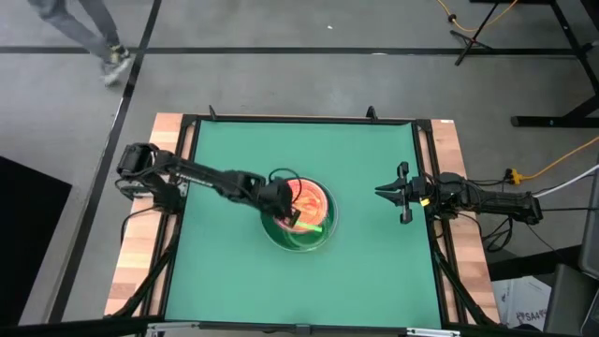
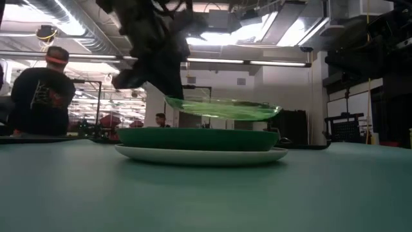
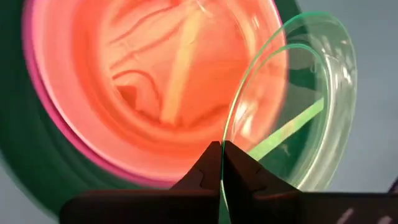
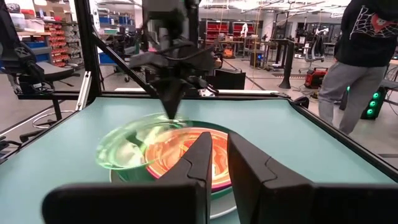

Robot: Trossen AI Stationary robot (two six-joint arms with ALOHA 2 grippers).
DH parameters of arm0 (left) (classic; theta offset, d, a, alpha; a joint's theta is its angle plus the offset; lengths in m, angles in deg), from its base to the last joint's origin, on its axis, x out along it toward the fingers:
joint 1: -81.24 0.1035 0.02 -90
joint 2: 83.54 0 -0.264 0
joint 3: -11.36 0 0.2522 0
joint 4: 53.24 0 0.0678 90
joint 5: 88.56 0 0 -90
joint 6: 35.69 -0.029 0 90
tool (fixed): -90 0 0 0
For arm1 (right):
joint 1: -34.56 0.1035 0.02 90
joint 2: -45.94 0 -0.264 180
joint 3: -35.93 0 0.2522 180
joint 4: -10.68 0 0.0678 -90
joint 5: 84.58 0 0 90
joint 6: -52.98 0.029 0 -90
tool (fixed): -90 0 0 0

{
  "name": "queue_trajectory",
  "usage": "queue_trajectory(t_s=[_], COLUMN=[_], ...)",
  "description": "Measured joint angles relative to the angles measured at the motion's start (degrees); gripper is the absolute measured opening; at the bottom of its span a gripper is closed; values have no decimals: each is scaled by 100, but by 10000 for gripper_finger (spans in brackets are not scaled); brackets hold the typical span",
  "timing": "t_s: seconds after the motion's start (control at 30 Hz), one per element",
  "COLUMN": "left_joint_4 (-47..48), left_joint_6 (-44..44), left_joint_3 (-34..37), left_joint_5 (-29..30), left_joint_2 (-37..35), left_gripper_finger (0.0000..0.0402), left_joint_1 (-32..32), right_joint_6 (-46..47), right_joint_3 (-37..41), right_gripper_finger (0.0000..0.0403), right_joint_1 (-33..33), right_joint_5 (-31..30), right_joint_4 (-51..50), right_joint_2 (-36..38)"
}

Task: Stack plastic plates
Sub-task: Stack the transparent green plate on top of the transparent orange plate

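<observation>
A stack of plates sits mid-table: a pale plate (image 2: pixel 199 155) at the bottom, a dark green one (image 2: pixel 199 138) on it, then a hot pink plate (image 3: pixel 53 124) and a translucent orange plate (image 3: pixel 155 74) inside. My left gripper (image 1: pixel 284 213) is over the stack, shut on a translucent lime green plate (image 2: pixel 225 109) that hovers above it. My right gripper (image 1: pixel 382 193) waits open near the table's right edge, pointing at the stack (image 4: pixel 186 152). My left gripper pinches the lime green plate's rim (image 3: pixel 225 134) between its two fingers, at the plate's left end (image 2: pixel 172 98). The fingers come from above, slanting down. The plate is lifted clear of the stack, nearly level, its free side slightly lower.
The green mat (image 1: pixel 234 281) lies bare around the stack on all sides. Black rails and wooden strips (image 1: pixel 140 262) frame the table. A person (image 2: pixel 38 90) stands beyond the far edge, and another person (image 4: pixel 360 56) shows in the right wrist view.
</observation>
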Motion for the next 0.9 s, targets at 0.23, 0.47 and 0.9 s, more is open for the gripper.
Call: queue_trajectory(t_s=[0.23, 0.47, 0.9], left_joint_4=[4, 31, 863], left_joint_6=[-826, -1354, -1639], left_joint_3=[0, 0, 0], left_joint_5=[-369, -713, -946], left_joint_2=[0, 0, 2], left_gripper_finger=[0, 0, 0], left_joint_1=[834, 1491, 1732], right_joint_6=[0, 0, 0], right_joint_3=[0, 0, 0], right_gripper_finger=[40, 40, 40], right_joint_1=[0, 7, 4], right_joint_5=[0, 0, 0], right_joint_4=[1, 0, 0], right_joint_2=[0, 0, 0])
